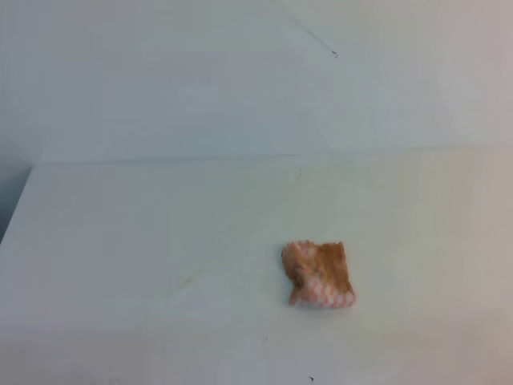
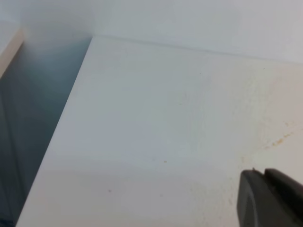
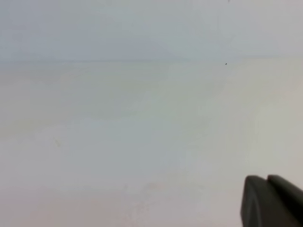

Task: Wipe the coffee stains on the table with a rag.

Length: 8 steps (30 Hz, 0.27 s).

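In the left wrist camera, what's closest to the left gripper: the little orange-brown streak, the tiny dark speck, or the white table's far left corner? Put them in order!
From the left gripper:
1. Faint orange-brown streak, just beyond it, on the right.
2. Tiny dark speck, farther back, mid-table.
3. White table's far left corner, at the back left.
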### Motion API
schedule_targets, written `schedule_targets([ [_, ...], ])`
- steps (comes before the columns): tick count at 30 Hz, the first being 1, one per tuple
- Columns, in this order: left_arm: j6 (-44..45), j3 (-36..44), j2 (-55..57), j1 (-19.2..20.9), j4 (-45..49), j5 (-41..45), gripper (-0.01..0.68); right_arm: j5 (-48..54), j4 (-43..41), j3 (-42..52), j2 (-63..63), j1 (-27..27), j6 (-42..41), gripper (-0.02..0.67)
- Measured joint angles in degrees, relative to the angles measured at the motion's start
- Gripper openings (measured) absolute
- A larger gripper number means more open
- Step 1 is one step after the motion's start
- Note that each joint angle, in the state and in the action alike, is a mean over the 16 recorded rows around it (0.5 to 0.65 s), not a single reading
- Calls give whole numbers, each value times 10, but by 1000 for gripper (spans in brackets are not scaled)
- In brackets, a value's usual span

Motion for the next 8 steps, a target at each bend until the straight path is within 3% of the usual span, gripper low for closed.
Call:
schedule_targets([
  [8,0,0,0,0,0,0,-1,0,2,2,-1,0,-13,-3],
])
